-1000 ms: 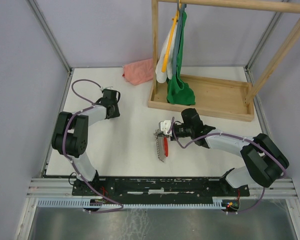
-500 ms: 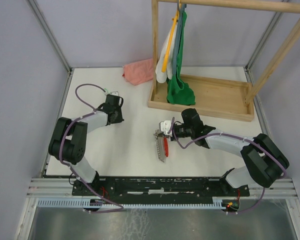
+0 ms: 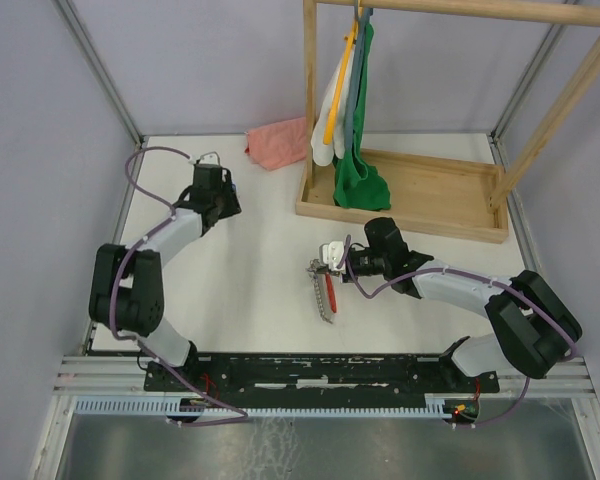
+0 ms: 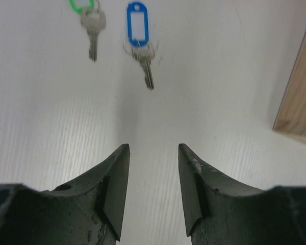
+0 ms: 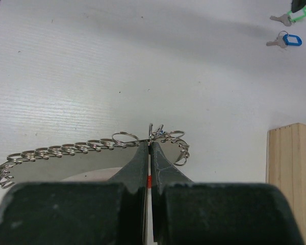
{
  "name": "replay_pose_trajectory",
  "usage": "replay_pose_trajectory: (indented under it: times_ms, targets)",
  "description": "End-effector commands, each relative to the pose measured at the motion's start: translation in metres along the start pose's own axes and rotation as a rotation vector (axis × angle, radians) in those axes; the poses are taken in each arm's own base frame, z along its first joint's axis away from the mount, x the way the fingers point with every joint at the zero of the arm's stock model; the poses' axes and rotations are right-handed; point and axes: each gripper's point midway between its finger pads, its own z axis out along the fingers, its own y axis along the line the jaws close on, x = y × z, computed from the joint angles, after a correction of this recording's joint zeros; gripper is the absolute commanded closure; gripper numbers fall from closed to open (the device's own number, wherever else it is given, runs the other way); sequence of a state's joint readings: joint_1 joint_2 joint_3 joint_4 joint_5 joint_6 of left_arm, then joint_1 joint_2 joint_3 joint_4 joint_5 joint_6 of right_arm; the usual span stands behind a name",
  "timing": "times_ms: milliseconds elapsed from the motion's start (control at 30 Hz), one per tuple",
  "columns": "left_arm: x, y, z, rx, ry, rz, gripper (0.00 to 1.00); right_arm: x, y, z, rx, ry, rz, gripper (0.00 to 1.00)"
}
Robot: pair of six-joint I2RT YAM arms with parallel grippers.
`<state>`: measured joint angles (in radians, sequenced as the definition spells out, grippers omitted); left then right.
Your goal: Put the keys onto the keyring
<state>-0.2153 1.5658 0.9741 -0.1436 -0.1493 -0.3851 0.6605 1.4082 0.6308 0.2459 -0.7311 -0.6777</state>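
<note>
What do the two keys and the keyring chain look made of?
Blue-tagged key and green-tagged key: silvery metal blades with a dull sheen; the oval tags look like glossy plastic. Keyring chain: thin linked wire rings, bright and glinting, probably steel; alloy unclear.

Your left arm (image 3: 170,235) and right arm (image 3: 460,290) share one build: bulky black joint housings linked by pale grey shells. A loose purple cable (image 3: 137,166) trails along each. On your left gripper (image 4: 153,150) the fingers (image 4: 115,189) are matt black wedges, scuffed with pale flecks, with a small round hole (image 4: 66,188) on the left one. Your right gripper (image 5: 149,148) has the same black wedge shape.
</note>
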Motion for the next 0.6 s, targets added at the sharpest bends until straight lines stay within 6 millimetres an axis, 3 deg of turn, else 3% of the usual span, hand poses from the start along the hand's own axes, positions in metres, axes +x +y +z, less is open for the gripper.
replay_pose_trajectory:
  times_ms: [0, 133, 267, 567]
  targets:
    - [-0.053, -0.003, 0.042, 0.023, -0.084, -0.008, 0.50, -0.017, -0.007, -0.003, 0.018, -0.046, -0.042, 0.99]
    - [-0.074, 0.012, 0.072, -0.017, -0.097, -0.002, 0.50, -0.015, -0.008, -0.002, 0.016, -0.045, -0.039, 0.99]
    - [-0.082, 0.016, 0.098, -0.023, -0.060, 0.061, 0.51, -0.013, -0.008, -0.001, 0.016, -0.039, -0.036, 0.99]
    - [-0.064, 0.015, 0.139, 0.000, 0.056, 0.133, 0.56, -0.009, -0.007, 0.001, 0.008, -0.026, -0.026, 0.99]
